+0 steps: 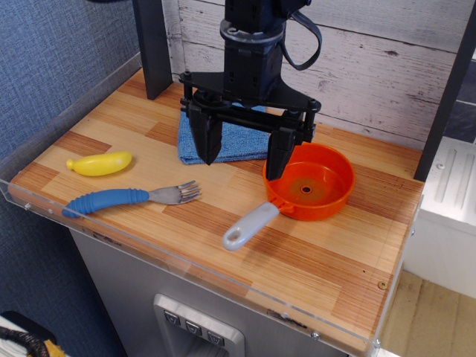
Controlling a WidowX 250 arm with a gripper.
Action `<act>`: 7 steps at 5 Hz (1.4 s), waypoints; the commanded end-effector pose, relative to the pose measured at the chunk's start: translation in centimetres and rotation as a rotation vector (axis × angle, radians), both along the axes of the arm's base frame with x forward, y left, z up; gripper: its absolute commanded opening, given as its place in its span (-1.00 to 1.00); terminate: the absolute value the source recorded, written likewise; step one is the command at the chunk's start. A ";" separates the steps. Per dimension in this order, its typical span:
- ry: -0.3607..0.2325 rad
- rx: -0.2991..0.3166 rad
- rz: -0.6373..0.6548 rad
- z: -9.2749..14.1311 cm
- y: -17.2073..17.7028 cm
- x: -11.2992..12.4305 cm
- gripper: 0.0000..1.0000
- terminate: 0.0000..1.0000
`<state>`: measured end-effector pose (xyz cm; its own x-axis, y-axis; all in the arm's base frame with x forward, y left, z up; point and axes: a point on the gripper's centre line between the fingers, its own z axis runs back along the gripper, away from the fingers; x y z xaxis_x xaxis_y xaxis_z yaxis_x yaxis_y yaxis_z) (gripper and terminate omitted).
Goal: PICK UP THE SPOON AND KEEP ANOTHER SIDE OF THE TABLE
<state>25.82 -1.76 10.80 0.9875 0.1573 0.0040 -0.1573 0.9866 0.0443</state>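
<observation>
— How many spoons, and where?

— One spoon, blue ribbed handle and silver tined head, lying flat at the lower left of the frame on the surface, near its clear front rim.

— What else is there?

— One yellow banana toy just above the handle, one folded blue cloth at centre, and one orange pan with a grey handle, right of centre. The pan holds nothing.

— And the arm?

— It comes straight down from the top centre. The pincer is spread open, empty, its fingers pointing down over the cloth and the pan's left rim, well apart from the spoon.
</observation>
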 end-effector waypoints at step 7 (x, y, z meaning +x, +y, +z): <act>-0.062 0.109 -0.832 -4.9 14.0 1.3 1.00 -1.00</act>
<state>26.19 12.14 5.21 0.7740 -0.6327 0.0255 0.6238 0.7688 0.1408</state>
